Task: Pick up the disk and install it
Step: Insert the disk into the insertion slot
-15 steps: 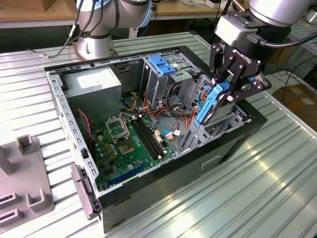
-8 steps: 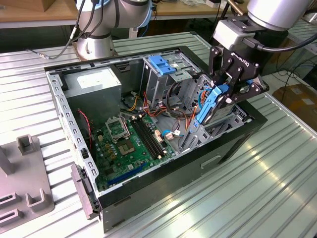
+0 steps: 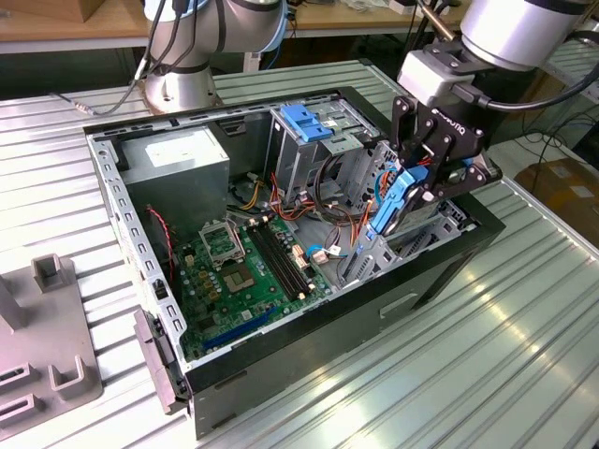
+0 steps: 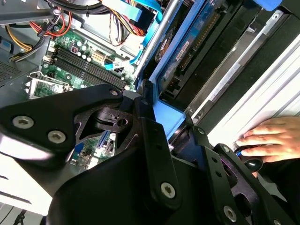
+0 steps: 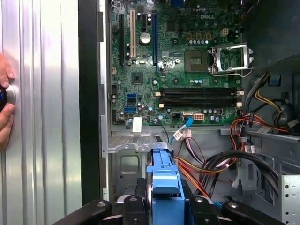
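Observation:
My gripper (image 3: 415, 180) is shut on the disk (image 3: 391, 208), a grey drive framed by bright blue rails. I hold it on edge and tilted over the end of the open computer case (image 3: 440, 271) at the exterior view's right, its lower end at the mouth of the metal bay, beside the cables. In the second wrist view the black fingers (image 4: 152, 140) clamp the blue rail of the disk (image 4: 165, 115), whose grey body runs along the case's black wall. In the first wrist view the disk (image 5: 164, 180) stands edge-on between my gripper (image 5: 165, 208) jaws, above the bay floor.
A tall drive cage with a blue latch (image 3: 305, 122) stands behind the disk. The motherboard (image 3: 245, 267), power supply (image 3: 178, 157) and loose cables (image 3: 328, 220) lie inside the case. A person's hand (image 4: 269, 138) rests on the ribbed table. A grey fixture (image 3: 47, 351) sits at the exterior view's left.

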### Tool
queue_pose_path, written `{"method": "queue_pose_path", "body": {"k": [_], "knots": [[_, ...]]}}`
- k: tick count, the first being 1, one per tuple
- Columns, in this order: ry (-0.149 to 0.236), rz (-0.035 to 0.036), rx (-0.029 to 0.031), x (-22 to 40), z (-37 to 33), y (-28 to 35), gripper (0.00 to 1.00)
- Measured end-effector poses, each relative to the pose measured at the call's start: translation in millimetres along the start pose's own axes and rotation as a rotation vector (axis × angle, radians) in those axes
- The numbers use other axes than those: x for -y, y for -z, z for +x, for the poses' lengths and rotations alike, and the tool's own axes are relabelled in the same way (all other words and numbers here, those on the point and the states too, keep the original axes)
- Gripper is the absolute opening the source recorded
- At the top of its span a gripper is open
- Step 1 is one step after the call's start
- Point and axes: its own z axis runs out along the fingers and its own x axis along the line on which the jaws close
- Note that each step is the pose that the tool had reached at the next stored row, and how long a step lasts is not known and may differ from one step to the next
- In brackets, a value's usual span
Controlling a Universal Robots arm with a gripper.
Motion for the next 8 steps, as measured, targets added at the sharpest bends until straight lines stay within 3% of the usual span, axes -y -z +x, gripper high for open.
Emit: {"method": "queue_pose_path", "body": {"k": [8], "knots": [[0.000,-0.0003,-0.0001,0.0,0.0,-2.6,0.37]]}}
